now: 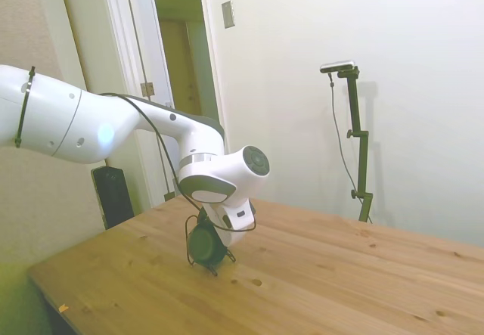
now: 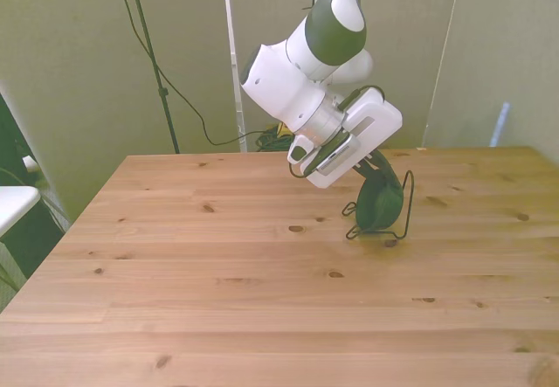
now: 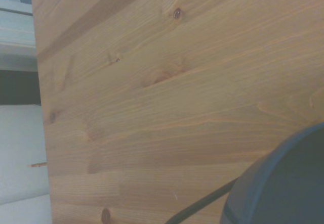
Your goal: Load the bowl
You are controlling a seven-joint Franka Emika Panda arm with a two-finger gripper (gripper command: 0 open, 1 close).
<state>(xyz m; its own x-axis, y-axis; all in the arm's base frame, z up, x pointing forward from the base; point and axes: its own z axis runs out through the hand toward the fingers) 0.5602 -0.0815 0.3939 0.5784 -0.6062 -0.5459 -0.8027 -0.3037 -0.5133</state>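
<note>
The gripper point(image 2: 365, 170) is tilted down over the wooden worktop point(image 2: 218, 265) and reaches the upper edge of the bowl point(image 2: 379, 202), which stands on its side, nearly upright, directly under it. The small dark green bowl sits inside a thin black wire stand point(image 2: 406, 208); the stand's foot rests on the worktop just below the bowl, and one wire loop rises beside the bowl on the side away from the arm. The gripper is closed, pinching the bowl's rim, as the front view shows. From the wrist camera a dark curved part of the bowl point(image 3: 283, 183) shows blurred against the wood grain
</note>
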